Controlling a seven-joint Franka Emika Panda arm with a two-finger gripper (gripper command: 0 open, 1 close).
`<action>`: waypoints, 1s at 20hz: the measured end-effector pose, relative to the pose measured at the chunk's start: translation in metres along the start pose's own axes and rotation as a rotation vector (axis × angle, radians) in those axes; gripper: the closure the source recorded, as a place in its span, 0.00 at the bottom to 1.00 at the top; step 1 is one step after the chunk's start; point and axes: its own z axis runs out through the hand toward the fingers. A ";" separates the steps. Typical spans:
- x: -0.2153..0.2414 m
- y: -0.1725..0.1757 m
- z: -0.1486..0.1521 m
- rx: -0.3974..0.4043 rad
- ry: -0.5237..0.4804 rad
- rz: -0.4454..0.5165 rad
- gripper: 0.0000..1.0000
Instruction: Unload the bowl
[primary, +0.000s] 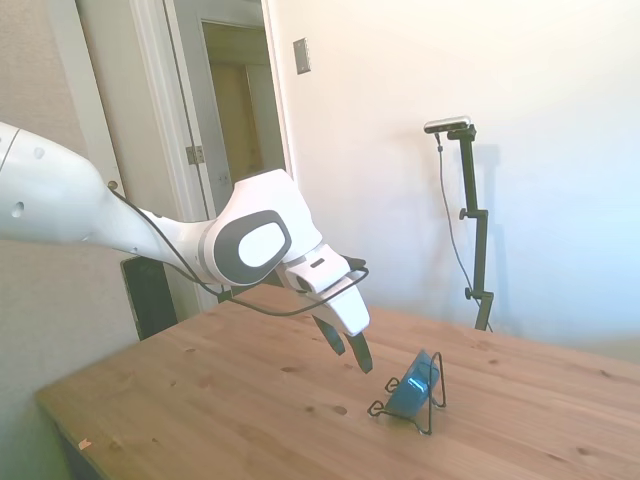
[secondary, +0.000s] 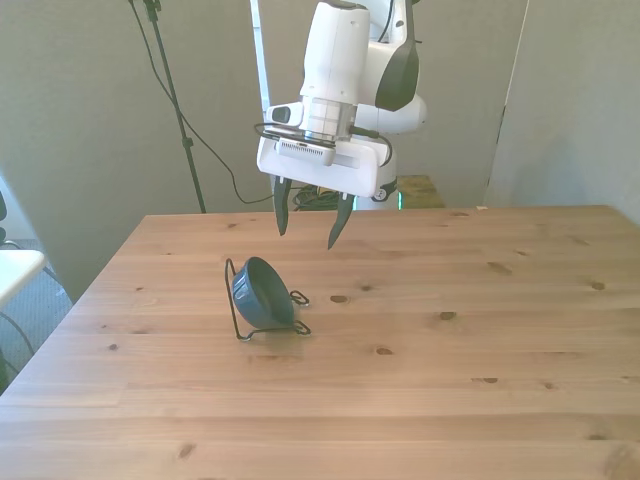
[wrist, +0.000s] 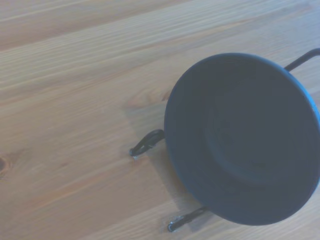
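Bowl (secondary: 262, 293) sits tilted on its edge in the thin black wire rack (secondary: 240, 318), on the wooden table (secondary: 450, 380). In the front view it lies toward the front view's left, about midway between near and far edges. The rack's two wire feet (secondary: 299, 298) stick out on the table toward the front view's right. Side view shows the glossy teal-blue outside of the bowl (primary: 414, 385) leaning against the rack's upright loop (primary: 438, 378).

Gripper (secondary: 306, 229) hangs in the air above and just beyond the bowl, touching nothing. Fingers apart, nothing between them. Side view: fingertips (primary: 362, 361) close to the bowl, on the arm's side of it, clear of the table.

Wrist view: bowl's dark inside (wrist: 245, 140) fills much of the frame, wire foot (wrist: 146, 143) beside it.
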 end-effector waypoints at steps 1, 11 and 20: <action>0.003 -0.001 -0.001 -0.010 0.028 0.015 0.00; 0.022 -0.026 0.038 -0.146 0.134 0.093 0.00; 0.039 -0.026 0.055 -0.197 0.173 0.117 0.00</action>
